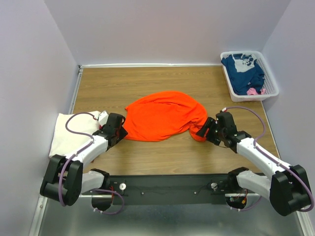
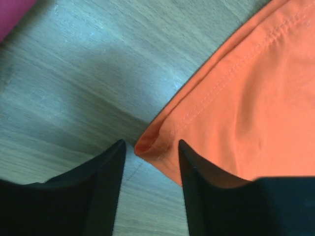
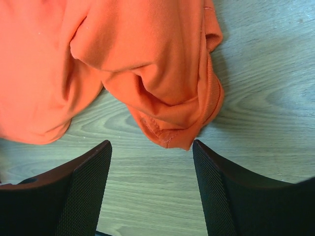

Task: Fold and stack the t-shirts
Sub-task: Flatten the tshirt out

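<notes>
A bright orange t-shirt (image 1: pixel 165 115) lies crumpled in the middle of the table. My left gripper (image 1: pixel 120 132) is at its left corner. In the left wrist view that hemmed corner (image 2: pixel 162 147) pokes between the fingertips of the left gripper (image 2: pixel 151 143), whose jaws stand apart and do not pinch it. My right gripper (image 1: pixel 203 132) is at the shirt's right end. The right wrist view shows the right gripper (image 3: pixel 151 143) open, with a bunched hem (image 3: pixel 172 132) just beyond its tips. A cream-white t-shirt (image 1: pixel 66 132) lies folded at the left, under the left arm.
A white slotted basket (image 1: pixel 273 91) stands at the back right with a navy blue t-shirt (image 1: pixel 243 71) and a bit of pink cloth (image 1: pixel 253 91) in it. Purple walls enclose the table on three sides. A magenta patch (image 2: pixel 12 12) shows in the left wrist view's corner.
</notes>
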`<action>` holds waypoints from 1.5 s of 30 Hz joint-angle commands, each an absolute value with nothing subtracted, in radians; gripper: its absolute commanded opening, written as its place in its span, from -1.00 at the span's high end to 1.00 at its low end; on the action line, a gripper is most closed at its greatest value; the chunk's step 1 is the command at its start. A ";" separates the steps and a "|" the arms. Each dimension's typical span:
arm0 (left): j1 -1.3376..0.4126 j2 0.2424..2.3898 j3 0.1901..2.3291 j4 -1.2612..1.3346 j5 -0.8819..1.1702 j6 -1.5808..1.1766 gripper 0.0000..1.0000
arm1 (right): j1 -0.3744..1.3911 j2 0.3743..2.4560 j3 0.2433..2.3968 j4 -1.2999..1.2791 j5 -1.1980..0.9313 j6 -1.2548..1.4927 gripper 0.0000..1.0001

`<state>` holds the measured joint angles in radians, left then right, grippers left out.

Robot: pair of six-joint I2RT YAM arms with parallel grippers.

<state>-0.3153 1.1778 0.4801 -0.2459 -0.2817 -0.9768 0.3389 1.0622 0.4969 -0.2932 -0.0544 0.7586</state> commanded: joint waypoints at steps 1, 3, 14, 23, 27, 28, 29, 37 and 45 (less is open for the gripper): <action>-0.313 1.230 0.506 -0.213 -0.331 -0.959 0.07 | 0.337 1.065 0.474 -0.275 -0.014 0.756 -0.47; -0.313 1.256 0.512 -0.204 -0.330 -0.948 0.27 | 0.337 1.066 0.472 -0.273 -0.009 0.758 -0.46; -0.304 1.233 0.669 -0.224 -0.339 -0.835 1.00 | 0.339 1.120 0.445 -0.252 0.044 0.784 -0.43; -0.273 1.227 0.788 -0.229 -0.288 -0.753 1.00 | 0.339 1.183 0.489 -0.215 0.083 0.830 0.31; -0.238 1.226 0.824 -0.222 -0.272 -0.706 1.00 | 0.337 1.204 0.540 -0.215 0.078 0.819 0.91; -0.229 1.226 0.834 -0.216 -0.267 -0.700 1.00 | 0.337 1.203 0.558 -0.218 0.090 0.810 0.98; -0.200 1.230 0.857 -0.213 -0.262 -0.695 1.00 | 0.337 1.201 0.615 -0.236 0.107 0.790 0.99; -0.112 1.307 1.077 -0.195 -0.150 -0.677 1.00 | 0.192 1.342 1.008 -0.276 0.130 0.703 0.99; -0.051 1.172 1.215 -0.233 -0.155 -0.620 1.00 | 0.126 1.218 1.202 -0.382 0.167 0.606 0.99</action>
<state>-0.0940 1.2758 1.1778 -0.2234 -0.1631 -0.6628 0.1547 1.2987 1.1294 -0.3012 0.1192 0.6685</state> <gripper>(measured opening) 0.008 0.009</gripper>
